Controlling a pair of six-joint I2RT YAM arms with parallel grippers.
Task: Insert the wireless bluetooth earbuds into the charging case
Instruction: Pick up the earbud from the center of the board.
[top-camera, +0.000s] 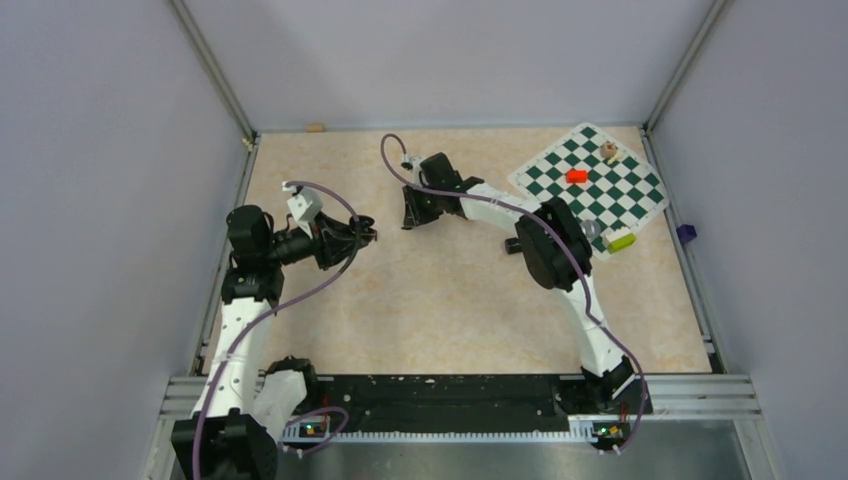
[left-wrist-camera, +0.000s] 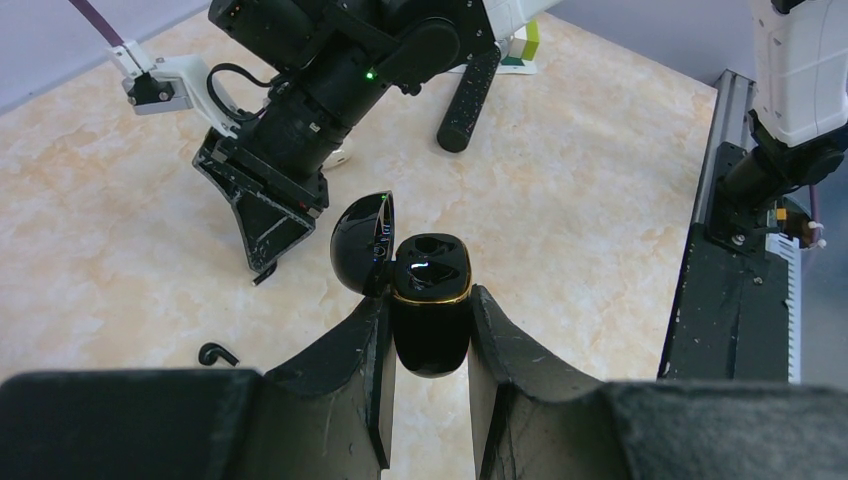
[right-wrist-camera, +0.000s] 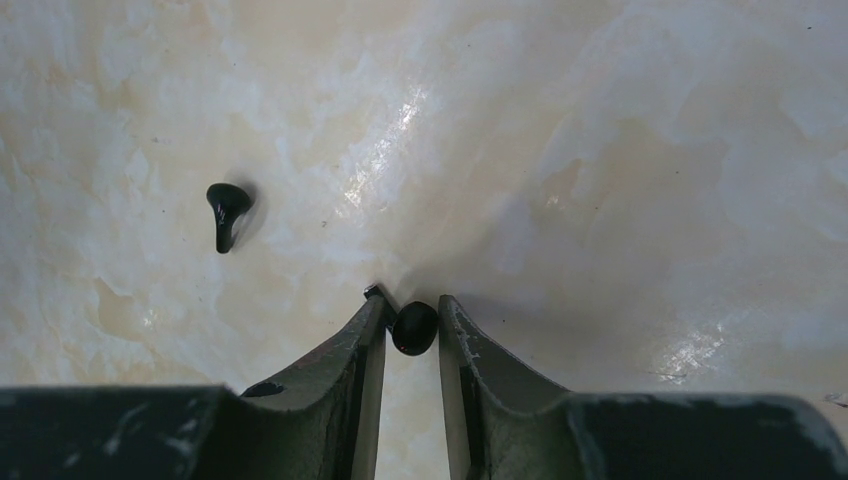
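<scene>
the pale marbled table (top-camera: 450, 300) fills the scene, with a green-and-white checkered mat (top-camera: 590, 185) at its far right corner. the left arm (top-camera: 235, 330) reaches up the left side and bends toward the middle; the right arm (top-camera: 560, 260) arcs from the near right toward the far middle, so the two claws face each other across a short gap near the table's centre.

the left claw (left-wrist-camera: 428, 335) is clenched on the case (left-wrist-camera: 430, 295), its two fingers pressed against the case's sides. the case stands upright in that hold, raised off the table, with its lid (left-wrist-camera: 362, 240) swung open to one side and a gold band around the rim.

the right claw (right-wrist-camera: 412, 325) points down at the table with its tips set narrowly either side of the first earbud (right-wrist-camera: 414, 328). one finger looks to be against the bud and the other is just beside it; whether the bud is truly pinched cannot be told.

the second earbud (right-wrist-camera: 228, 212) lies loose on the table between the two claws, apart from both, its stem flat on the surface.
</scene>
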